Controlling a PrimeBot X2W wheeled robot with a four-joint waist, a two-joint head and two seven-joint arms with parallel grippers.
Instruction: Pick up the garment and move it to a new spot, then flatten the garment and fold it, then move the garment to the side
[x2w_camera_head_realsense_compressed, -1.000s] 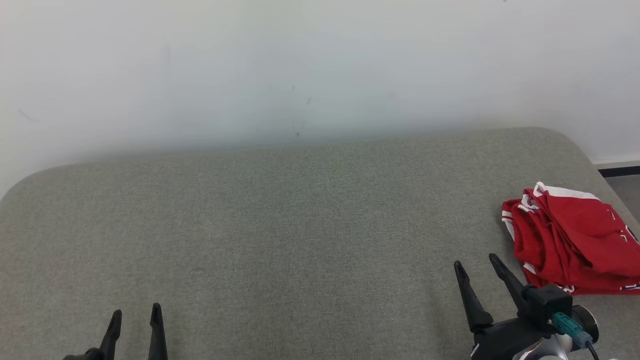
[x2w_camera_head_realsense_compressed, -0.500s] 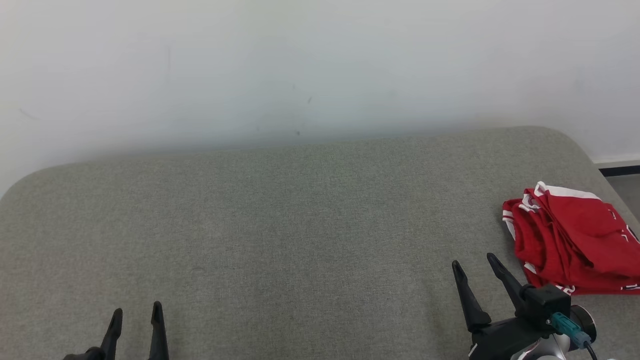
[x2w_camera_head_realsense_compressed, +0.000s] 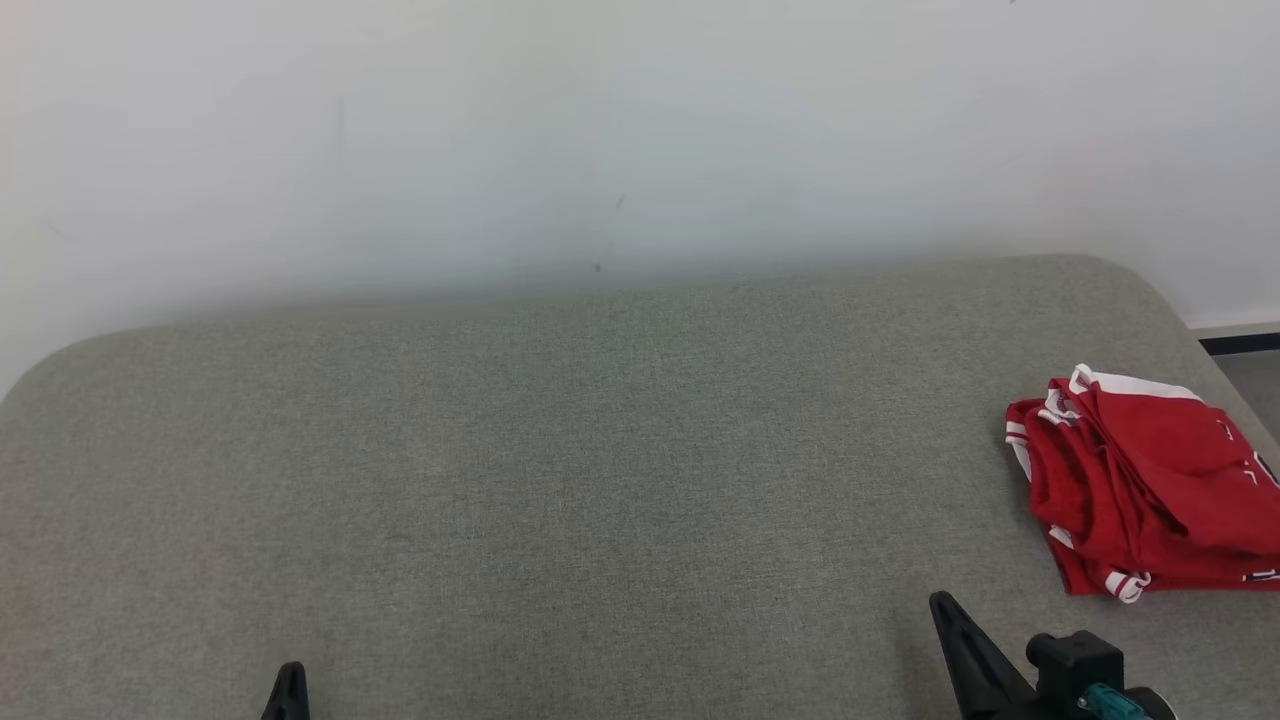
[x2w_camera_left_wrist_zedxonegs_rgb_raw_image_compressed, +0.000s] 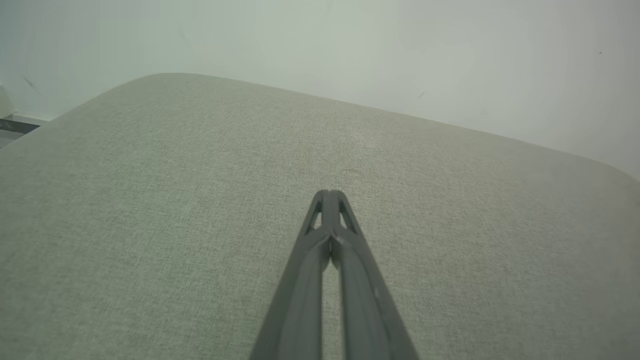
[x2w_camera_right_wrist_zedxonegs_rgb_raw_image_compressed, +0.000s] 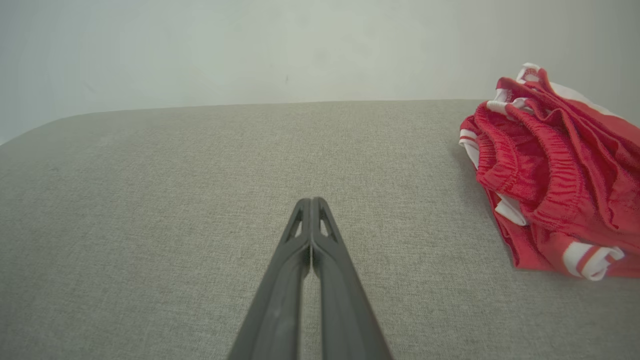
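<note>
You have the red garment (x2w_camera_head_realsense_compressed: 1140, 480) lying bunched at 3 o'clock on the grey cushion (x2w_camera_head_realsense_compressed: 600, 450), close to its right edge. Your right gripper (x2w_camera_right_wrist_zedxonegs_rgb_raw_image_compressed: 311, 200) sits at 5 o'clock, fingers pressed together on nothing, near the cloth but clear of it. Your left gripper (x2w_camera_left_wrist_zedxonegs_rgb_raw_image_compressed: 330, 192), at 7 o'clock, is likewise pinched closed and empty

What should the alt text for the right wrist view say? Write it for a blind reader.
A bunched red garment with white trim lies at the right on a grey fabric surface, untouched. The right gripper, jaws shut, points over bare fabric left of it toward a pale wall.
</note>
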